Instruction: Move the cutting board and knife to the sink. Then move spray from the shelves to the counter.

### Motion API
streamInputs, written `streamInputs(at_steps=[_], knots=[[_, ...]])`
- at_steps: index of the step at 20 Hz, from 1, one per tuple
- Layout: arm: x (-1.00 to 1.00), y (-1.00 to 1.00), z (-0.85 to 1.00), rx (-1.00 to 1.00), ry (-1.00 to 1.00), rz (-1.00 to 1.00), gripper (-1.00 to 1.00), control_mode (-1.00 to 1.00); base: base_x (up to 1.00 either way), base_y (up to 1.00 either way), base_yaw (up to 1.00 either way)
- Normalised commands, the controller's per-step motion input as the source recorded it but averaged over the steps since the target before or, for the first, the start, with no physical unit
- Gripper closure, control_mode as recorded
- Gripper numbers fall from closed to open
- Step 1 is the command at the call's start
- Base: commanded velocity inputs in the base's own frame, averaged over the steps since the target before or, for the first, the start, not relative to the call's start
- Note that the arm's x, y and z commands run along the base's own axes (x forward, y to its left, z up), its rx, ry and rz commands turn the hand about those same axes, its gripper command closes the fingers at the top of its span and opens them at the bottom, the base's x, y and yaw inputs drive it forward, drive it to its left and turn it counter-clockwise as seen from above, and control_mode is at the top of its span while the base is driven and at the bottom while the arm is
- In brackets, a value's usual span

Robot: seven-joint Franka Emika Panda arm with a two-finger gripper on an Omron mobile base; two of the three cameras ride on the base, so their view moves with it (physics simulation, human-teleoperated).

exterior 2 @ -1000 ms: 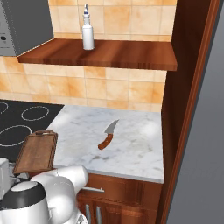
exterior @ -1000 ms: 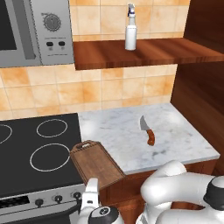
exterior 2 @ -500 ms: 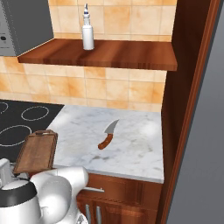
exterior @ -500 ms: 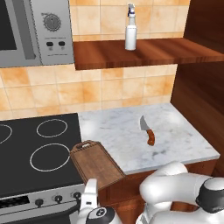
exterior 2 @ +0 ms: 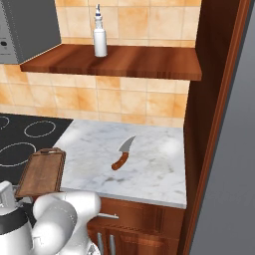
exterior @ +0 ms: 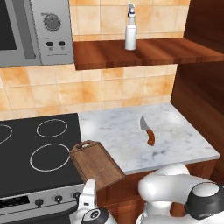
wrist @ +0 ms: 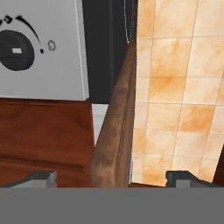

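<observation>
Gripper (wrist: 110, 177) jaws stand spread wide with the cutting board (exterior: 97, 163) edge-on between them, apparently lined up to pinch its overhanging near end, where it straddles stovetop (exterior: 35, 153) and counter (exterior: 175, 135) edge.

Domestic kitchen; black stovetop (exterior: 39, 148) with ring burners, microwave (exterior: 35, 33) above, marble counter (exterior: 175, 135) on wooden cabinets, orange tiled backsplash (exterior 2: 129, 102), wooden wall shelf (exterior 2: 124, 62).

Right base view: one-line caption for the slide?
Knife lies on the marble counter, cutting board overhangs its front-left edge, spray stands on the shelf above.
</observation>
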Motion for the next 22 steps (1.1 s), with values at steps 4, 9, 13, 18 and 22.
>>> streamInputs(at_steps=[4, 9, 13, 18, 22], knots=[[0.06, 0.04, -0.09, 0.0, -0.03, -0.06, -1.0, -1.0, 0.0, 0.0, 0.0], [0.04, 0.0, -0.07, 0.0, -0.02, -0.05, -1.0, -1.0, 0.0, 0.0, 0.0], [0.0, 0.0, 0.0, 0.0, 0.0, -0.04, -1.0, -1.0, 0.0, 0.0, 0.0], [0.01, -0.05, 0.01, 0.0, 0.0, -0.03, -1.0, -1.0, 0.0, 0.0, 0.0], [0.04, -0.11, 0.02, 0.0, 0.0, -0.01, -1.0, -1.0, 0.0, 0.0, 0.0]])
